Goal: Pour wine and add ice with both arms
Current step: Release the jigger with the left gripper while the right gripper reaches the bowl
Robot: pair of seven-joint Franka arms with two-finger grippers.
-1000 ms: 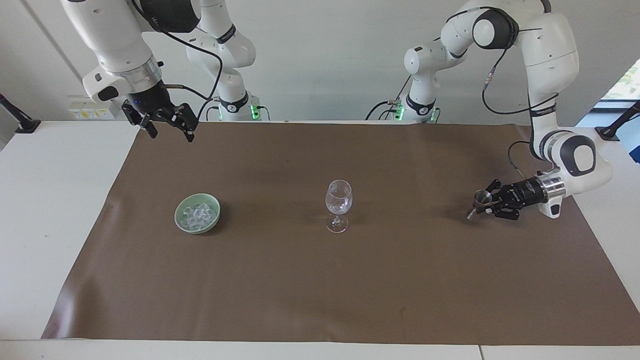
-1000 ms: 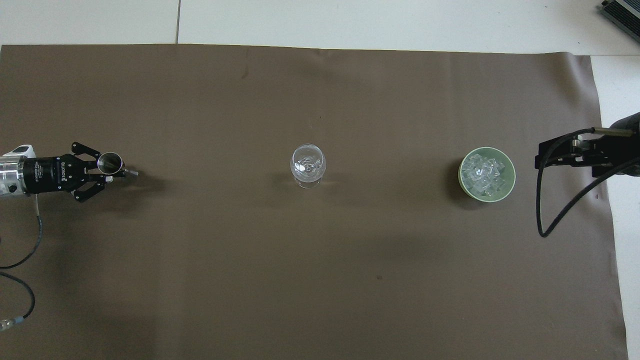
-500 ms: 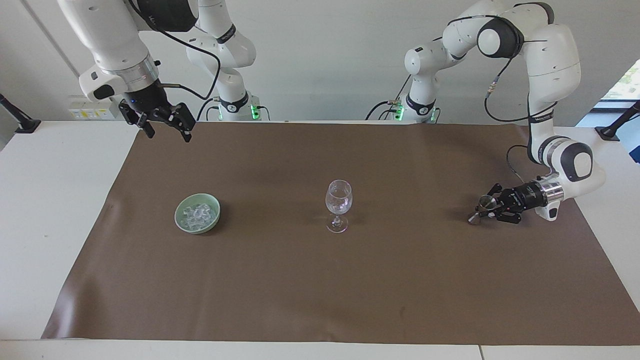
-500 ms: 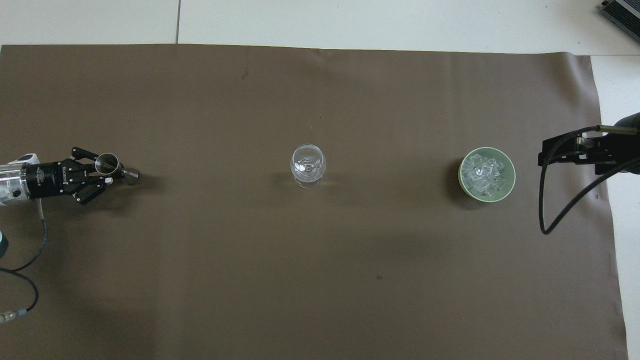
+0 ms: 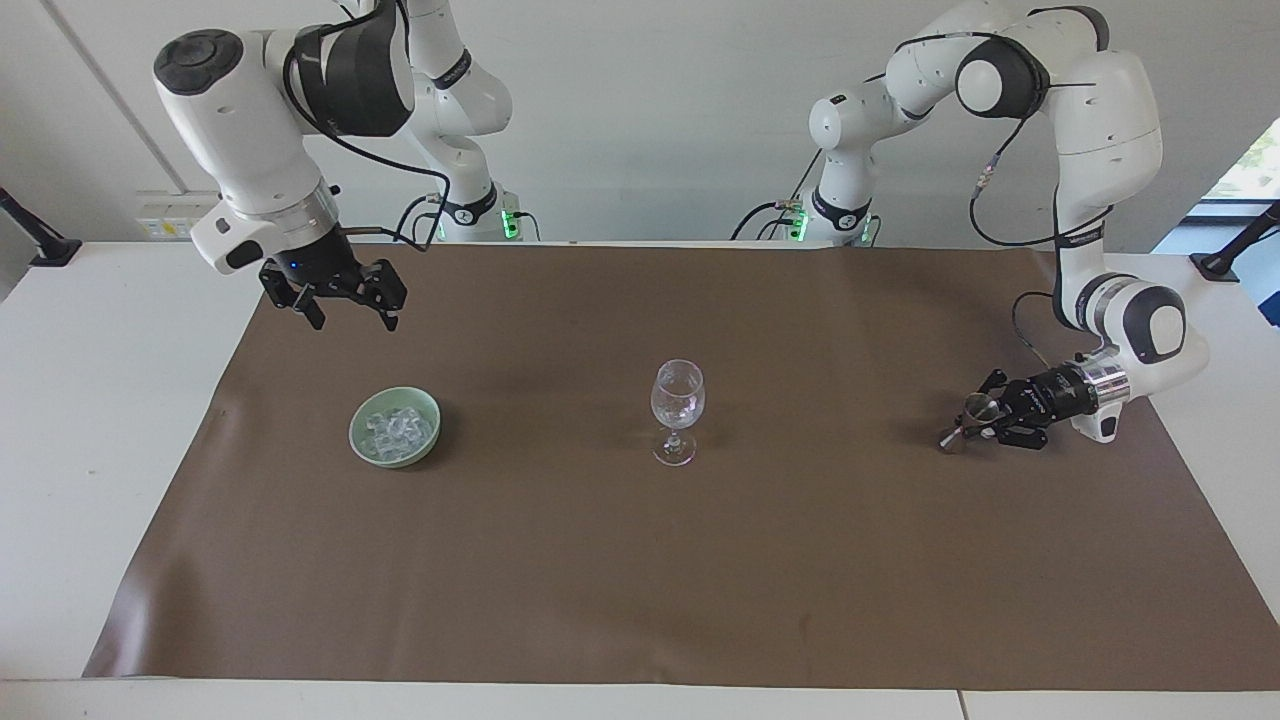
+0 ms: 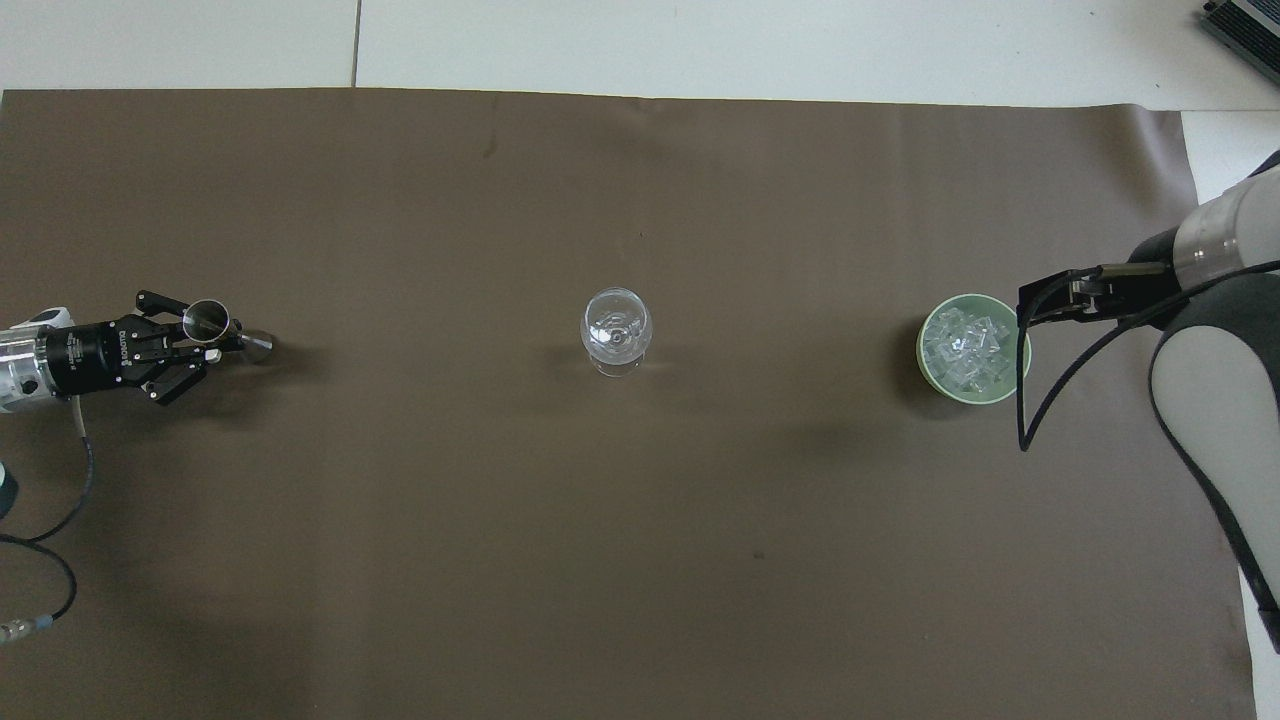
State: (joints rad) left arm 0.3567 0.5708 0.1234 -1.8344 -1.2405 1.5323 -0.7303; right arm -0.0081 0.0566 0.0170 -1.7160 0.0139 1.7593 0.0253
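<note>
A clear wine glass (image 5: 678, 408) stands upright mid-mat; it also shows in the overhead view (image 6: 616, 331). The ice (image 5: 398, 427) fills a pale green bowl (image 5: 360, 445) toward the right arm's end, seen from above as ice (image 6: 965, 345) in the bowl (image 6: 975, 396). My right gripper (image 5: 355, 322) hangs open and empty in the air over the bowl's edge (image 6: 1035, 305). My left gripper (image 5: 985, 420) lies low over the mat at the left arm's end, shut on a tilted metal jigger (image 5: 975, 408). From above the jigger (image 6: 210, 320) sits at the left gripper (image 6: 205, 342).
A brown mat (image 5: 640, 580) covers most of the white table (image 5: 110, 400). The two arm bases stand at the robots' edge. A cable (image 6: 1040, 410) loops down from the right wrist beside the bowl.
My right gripper has come down and moved toward the ice bowl, now over its edge. My left gripper has sunk a little with the jigger and drawn slightly toward the left arm's end.
</note>
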